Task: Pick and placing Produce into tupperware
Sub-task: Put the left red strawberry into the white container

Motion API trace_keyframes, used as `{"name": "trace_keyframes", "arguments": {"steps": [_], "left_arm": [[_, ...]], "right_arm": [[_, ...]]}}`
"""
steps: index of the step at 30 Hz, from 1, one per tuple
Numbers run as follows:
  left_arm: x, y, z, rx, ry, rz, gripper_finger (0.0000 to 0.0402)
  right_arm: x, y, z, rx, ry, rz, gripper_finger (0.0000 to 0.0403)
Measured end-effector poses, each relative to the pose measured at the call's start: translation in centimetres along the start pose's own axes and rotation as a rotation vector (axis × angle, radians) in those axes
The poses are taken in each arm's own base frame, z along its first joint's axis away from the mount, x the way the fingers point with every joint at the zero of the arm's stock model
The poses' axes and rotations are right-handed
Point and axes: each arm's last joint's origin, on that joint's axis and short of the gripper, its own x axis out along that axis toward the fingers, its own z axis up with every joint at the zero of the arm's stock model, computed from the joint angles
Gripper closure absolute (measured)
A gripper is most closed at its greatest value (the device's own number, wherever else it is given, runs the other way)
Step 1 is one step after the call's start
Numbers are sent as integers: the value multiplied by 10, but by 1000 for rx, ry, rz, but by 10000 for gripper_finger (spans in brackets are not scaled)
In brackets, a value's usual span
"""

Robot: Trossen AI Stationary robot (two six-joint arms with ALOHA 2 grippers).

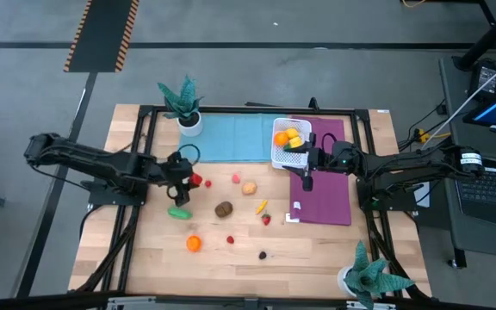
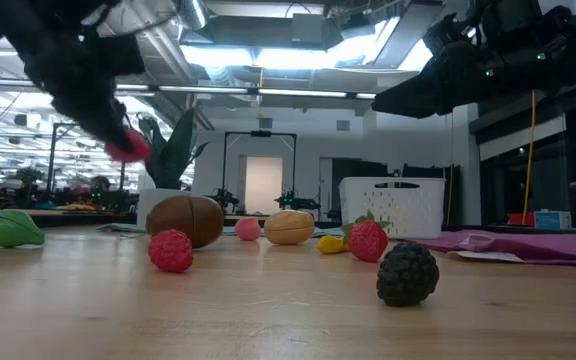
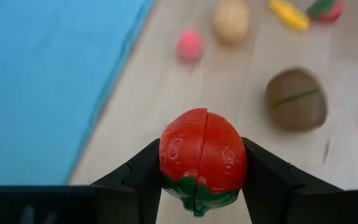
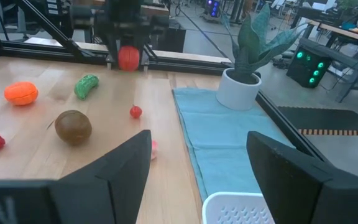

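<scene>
Strawberry (image 3: 202,158) sits clamped in your left claw (image 3: 201,180), fingers on its two flanks, lifted above the table (image 1: 231,254) beside the blue mat (image 1: 231,138). Judged light, hard and slick, with a seam down its middle, so keep the pinch across the widest part. Your right claw (image 4: 197,168) hangs spread apart beside the white container (image 1: 289,145), well apart from the strawberry.

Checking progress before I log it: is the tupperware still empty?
No. The tupperware already holds orange, yellow and green produce, as seen from above.
</scene>
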Motion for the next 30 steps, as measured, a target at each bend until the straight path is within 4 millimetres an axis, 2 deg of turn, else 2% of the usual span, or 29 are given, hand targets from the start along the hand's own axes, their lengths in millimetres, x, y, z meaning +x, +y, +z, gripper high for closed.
{"name": "trace_keyframes", "arguments": {"steps": [4,8,21,30], "left_arm": [[-15,4,3,9,-129,-33,234],[-21,7,-1,26,-264,-70,234],[-3,10,-28,46,-583,-148,235],[0,11,-34,97,-739,-177,236]], "right_arm": [[0,0,0,30,4,1,137],[0,0,-2,57,25,3,137],[0,1,-4,53,41,6,137],[0,1,-4,53,40,6,137]]}}
